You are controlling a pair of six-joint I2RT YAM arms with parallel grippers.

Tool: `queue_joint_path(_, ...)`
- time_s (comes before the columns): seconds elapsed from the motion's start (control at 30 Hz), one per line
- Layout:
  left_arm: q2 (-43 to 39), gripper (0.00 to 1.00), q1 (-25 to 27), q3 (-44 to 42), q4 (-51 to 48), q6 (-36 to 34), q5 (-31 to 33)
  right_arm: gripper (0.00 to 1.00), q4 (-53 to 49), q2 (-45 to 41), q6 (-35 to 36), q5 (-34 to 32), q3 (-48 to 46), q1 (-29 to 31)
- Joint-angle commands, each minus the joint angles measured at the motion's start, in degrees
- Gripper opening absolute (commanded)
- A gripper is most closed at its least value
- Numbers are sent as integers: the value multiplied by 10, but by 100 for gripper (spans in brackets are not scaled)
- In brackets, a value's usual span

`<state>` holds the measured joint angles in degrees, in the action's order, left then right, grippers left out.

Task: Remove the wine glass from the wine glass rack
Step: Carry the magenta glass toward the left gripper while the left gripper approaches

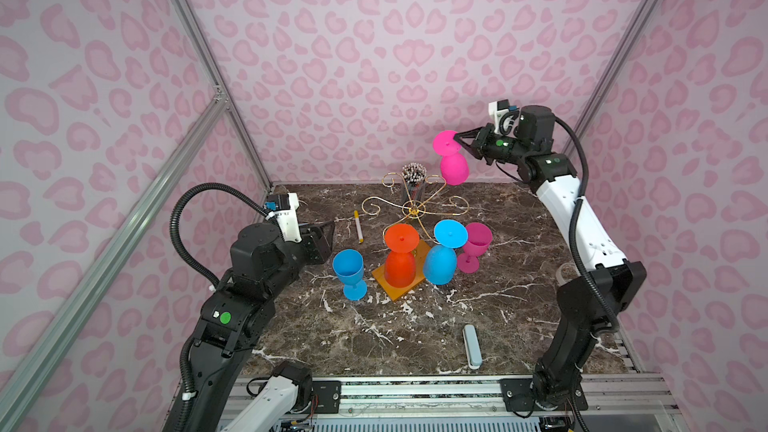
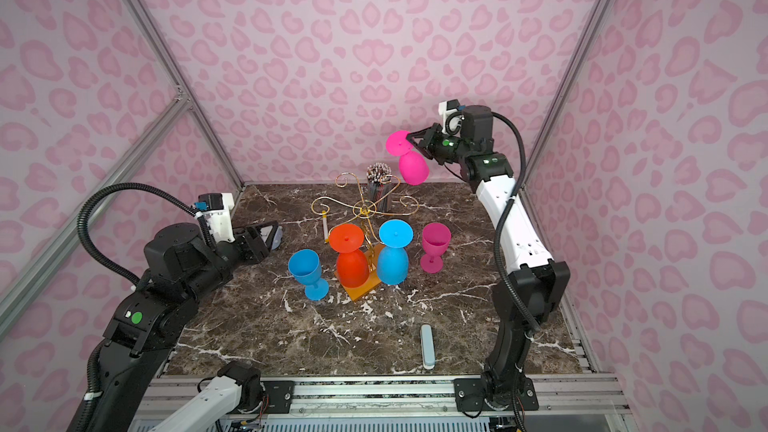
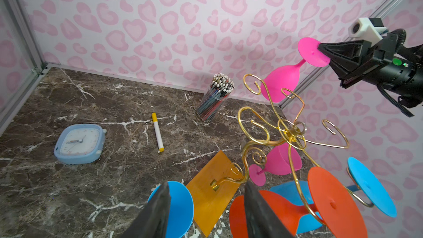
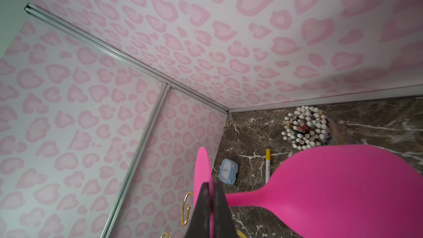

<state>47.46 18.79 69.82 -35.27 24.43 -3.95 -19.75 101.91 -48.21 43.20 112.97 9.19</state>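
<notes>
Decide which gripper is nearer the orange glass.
Left. The left gripper hovers open just left of the orange glass; the right gripper is high behind the rack, shut on a pink glass.

Both top views look steeply down over the whole bench [image 1: 415,326]. Wrist views look closely past the left claw [image 3: 207,184] and right claw [image 4: 211,183], sharing the pencil cup [image 3: 215,97].

Pencil cup [image 3: 215,98], marker [image 3: 157,132], blue clock [image 3: 79,144], pale case [image 1: 472,346] on marble tabletop [image 1: 415,326].
</notes>
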Motion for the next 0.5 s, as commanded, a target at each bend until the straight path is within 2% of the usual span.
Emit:
queue_joint_path(0.0, 25, 55, -1, 23, 48, 25, -104, 0, 58, -60, 20, -18, -64, -29)
queue_joint_path(0.07, 48, 55, 1, 39, 67, 47, -160, 0, 60, -109, 41, -26, -110, -48)
queue_joint_path(0.2, 81, 56, 4, 59, 125, 98, -220, 0, 56, -204, 100, -43, -190, -69)
queue_joint_path(0.37, 122, 57, 18, 69, 205, 167, -264, 0, 20, -314, 224, -79, -252, -81)
queue_joint_path(0.47, 148, 57, 30, 96, 223, 207, -259, 0, 21, -371, 295, -86, -292, -81)
